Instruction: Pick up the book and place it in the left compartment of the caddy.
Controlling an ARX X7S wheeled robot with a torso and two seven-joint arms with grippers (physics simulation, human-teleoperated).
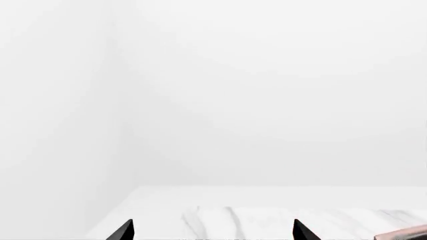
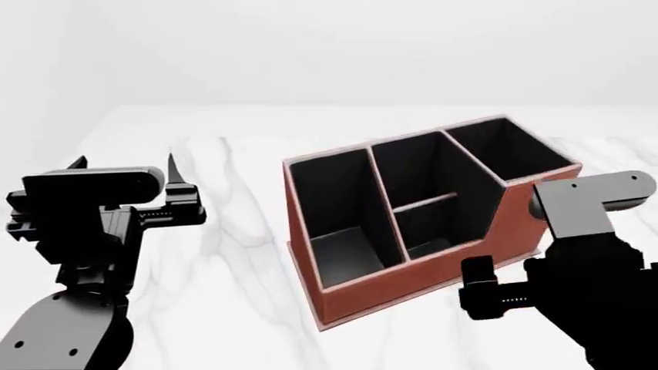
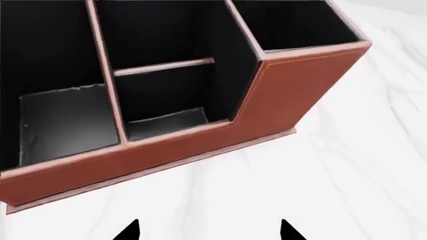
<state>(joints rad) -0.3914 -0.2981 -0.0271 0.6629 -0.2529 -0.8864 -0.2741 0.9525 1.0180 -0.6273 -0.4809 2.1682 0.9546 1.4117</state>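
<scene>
Black pincers point(image 2: 125, 171) point(image 3: 208, 231) apart, beside caddy point(image 2: 411, 270).

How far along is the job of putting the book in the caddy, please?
Unclear. Both the left gripper and right gripper are open and empty. No book shows on the table; a grey patch in the left compartment of the caddy might be it.

The reddish-brown caddy point(image 2: 411, 281) stands upright on the white marble table, turned at an angle, its black interior open upward. Its left compartment point(image 2: 334, 200) is a tall narrow slot running the full depth. The book shows in no view.
</scene>
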